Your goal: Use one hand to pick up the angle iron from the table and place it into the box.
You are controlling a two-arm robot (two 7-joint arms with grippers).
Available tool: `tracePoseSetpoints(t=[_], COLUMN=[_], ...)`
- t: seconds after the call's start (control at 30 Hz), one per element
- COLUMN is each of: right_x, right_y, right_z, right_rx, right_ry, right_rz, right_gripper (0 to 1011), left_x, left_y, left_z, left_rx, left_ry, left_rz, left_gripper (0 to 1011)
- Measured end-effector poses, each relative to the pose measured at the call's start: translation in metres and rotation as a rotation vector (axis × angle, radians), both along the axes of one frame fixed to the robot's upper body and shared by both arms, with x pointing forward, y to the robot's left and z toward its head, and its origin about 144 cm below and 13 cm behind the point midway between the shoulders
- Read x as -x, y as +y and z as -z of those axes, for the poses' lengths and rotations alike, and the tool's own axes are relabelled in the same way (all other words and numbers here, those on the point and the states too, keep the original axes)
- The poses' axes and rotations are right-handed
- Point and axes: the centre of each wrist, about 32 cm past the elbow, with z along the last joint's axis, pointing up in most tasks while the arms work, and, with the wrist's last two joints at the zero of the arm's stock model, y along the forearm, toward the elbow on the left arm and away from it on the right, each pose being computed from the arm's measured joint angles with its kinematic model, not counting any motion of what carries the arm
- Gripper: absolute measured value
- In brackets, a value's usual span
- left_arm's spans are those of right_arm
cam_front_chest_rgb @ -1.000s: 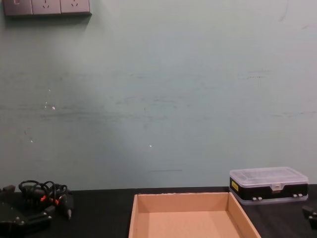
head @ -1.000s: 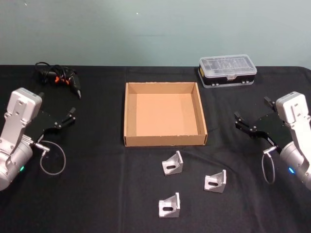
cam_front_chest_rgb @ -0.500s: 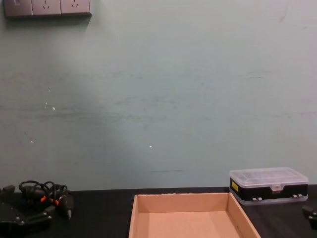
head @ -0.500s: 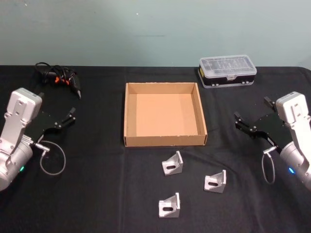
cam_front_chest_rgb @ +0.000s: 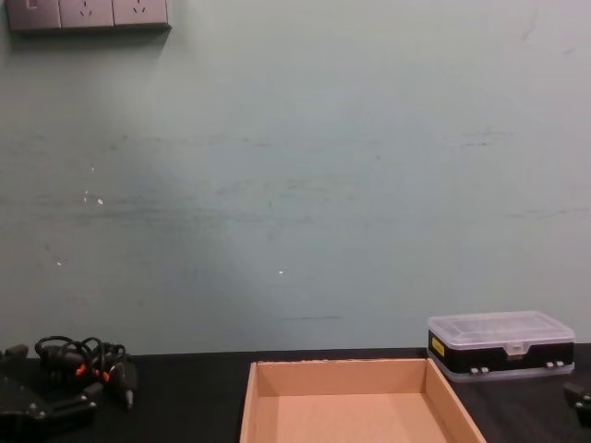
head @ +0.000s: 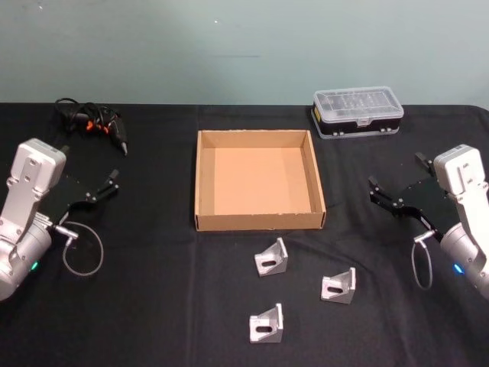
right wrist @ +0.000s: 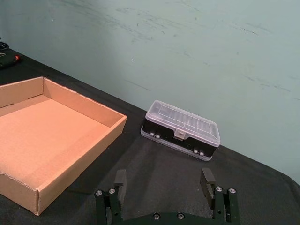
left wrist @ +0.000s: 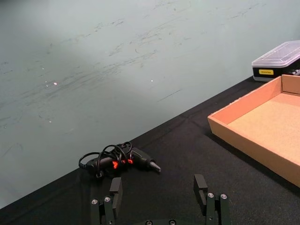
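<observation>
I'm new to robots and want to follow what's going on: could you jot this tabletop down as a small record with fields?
Box: tan cardboard tray, nothing inside, mid-table
Angle irons: three, lying on the table on the near side of the box, none picked up
Left gripper: open, holding nothing, left of the box
Right gripper: open, holding nothing, right of the box
Far edge: plastic case at right, cable tangle at left

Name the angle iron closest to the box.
The rear angle iron, just before the box's front wall; the right angle iron and the front angle iron sit farther off.
</observation>
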Motion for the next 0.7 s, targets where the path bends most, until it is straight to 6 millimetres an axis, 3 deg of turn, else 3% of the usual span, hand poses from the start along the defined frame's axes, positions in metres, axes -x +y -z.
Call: tracePoseSetpoints(t=[0.7], right_x=[0.0009], right_y=[-0.0019], right_z=[-0.001], right_rx=[-0.006], right_ry=[-0.001], right_rz=[-0.003], right_gripper=[1003], left_x=[0.0], left_y=[0.0], left_z=[0.0], left_rx=[0.0], left_ry=[0.0], left_rz=[0.0], left_gripper=[1000])
